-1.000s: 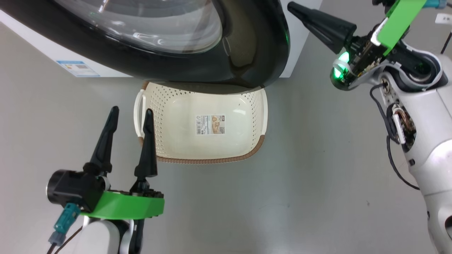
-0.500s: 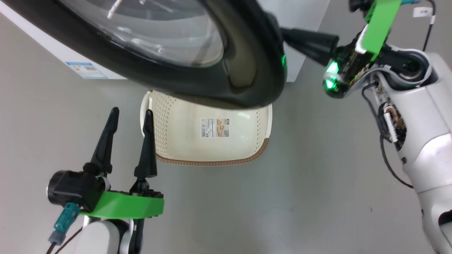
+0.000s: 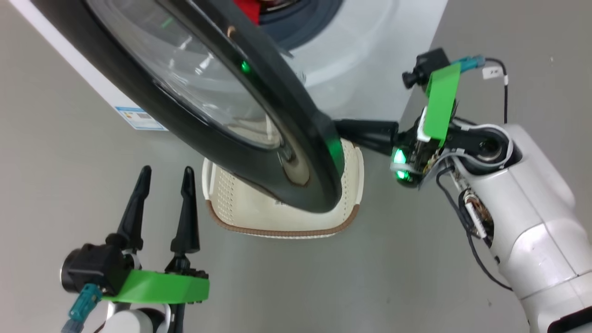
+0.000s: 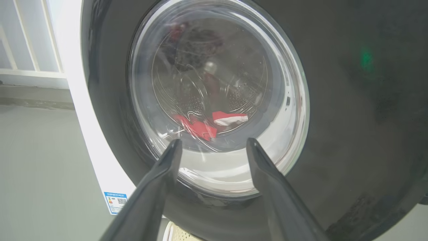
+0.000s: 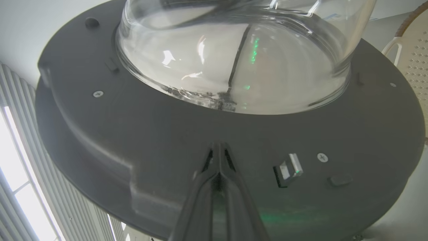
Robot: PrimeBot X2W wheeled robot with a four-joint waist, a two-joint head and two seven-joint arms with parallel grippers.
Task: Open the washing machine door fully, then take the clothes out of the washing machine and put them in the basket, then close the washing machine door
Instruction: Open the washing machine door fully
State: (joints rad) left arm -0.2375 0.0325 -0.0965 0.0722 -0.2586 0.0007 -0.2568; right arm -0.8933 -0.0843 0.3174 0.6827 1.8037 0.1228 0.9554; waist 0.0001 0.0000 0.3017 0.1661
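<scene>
Two end effectors are up. My left end effector (image 3: 166, 169) is closest, fingers spread, holding nothing. Past it the basket (image 3: 286, 230) sits on the floor (image 3: 416, 277) under the partly open washing machine door (image 3: 296, 152). My right end effector (image 5: 219, 147) is pressed together, empty, tips at the door's inner side. Red clothes (image 4: 200, 127) lie inside the washing machine (image 3: 360, 60).

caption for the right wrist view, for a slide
Shut right gripper at the inner face of the washing machine door, below its glass bowl; basket at the right edge.
</scene>
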